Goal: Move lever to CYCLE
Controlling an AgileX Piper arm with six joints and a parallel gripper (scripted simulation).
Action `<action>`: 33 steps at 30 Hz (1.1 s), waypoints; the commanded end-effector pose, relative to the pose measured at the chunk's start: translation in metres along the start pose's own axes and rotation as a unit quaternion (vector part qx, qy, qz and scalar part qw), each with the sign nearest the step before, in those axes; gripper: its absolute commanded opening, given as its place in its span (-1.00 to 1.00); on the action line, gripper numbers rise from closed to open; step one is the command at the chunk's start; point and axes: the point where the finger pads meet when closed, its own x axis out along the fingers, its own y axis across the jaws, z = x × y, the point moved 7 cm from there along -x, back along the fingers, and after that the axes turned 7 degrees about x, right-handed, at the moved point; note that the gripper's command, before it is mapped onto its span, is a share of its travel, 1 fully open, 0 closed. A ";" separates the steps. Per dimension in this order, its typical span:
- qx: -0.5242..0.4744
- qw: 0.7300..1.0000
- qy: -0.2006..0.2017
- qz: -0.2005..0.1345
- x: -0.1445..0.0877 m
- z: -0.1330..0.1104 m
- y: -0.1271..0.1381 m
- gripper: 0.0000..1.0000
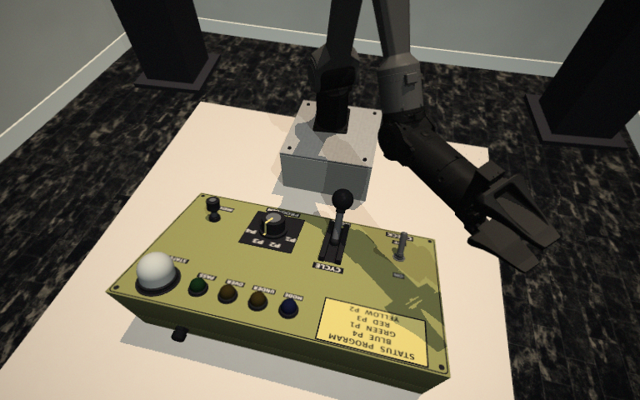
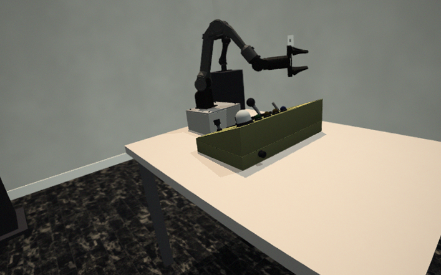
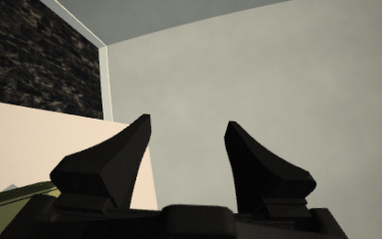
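olive-green console [image 1: 236, 263] on a cream table [image 1: 155, 155], with the dark arm [image 2: 207, 51] mounted on a grey box [image 1: 302, 172] behind it. gripper [image 1: 521, 236] held high in the air, well above the console and out past its end nearest the small toggle switch [image 1: 401, 245]; jaws spread to their full width with nothing between them. in the wrist view the two dark fingers frame only the grey wall, with a strip of the table and a corner of the console at the lower left.

lever [image 1: 338, 214], black ball on a grey stem, well apart from the jaws, below them and toward the middle of the console. it stands in a dark slot and leans to the slot's far end, away from the label "cycle" [image 1: 328, 268] at the near end.

farther from the jaws than the lever: a black dial [image 1: 272, 224] ringed by p1–p4 marks, a small black knob [image 1: 213, 207], a white dome button [image 1: 155, 272], and a row of four lamps [image 1: 242, 292], green, two amber, blue. yellow status plate [image 1: 372, 332] on the console corner lying below the jaws. small black knob [image 2: 262, 154] on the console's front wall.
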 end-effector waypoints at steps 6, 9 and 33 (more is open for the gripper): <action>0.000 1.000 0.000 -0.001 0.000 0.000 -0.001 1.00; 0.000 1.000 0.000 -0.001 0.000 0.000 -0.001 1.00; 0.095 0.993 0.004 0.068 -0.007 0.019 0.013 1.00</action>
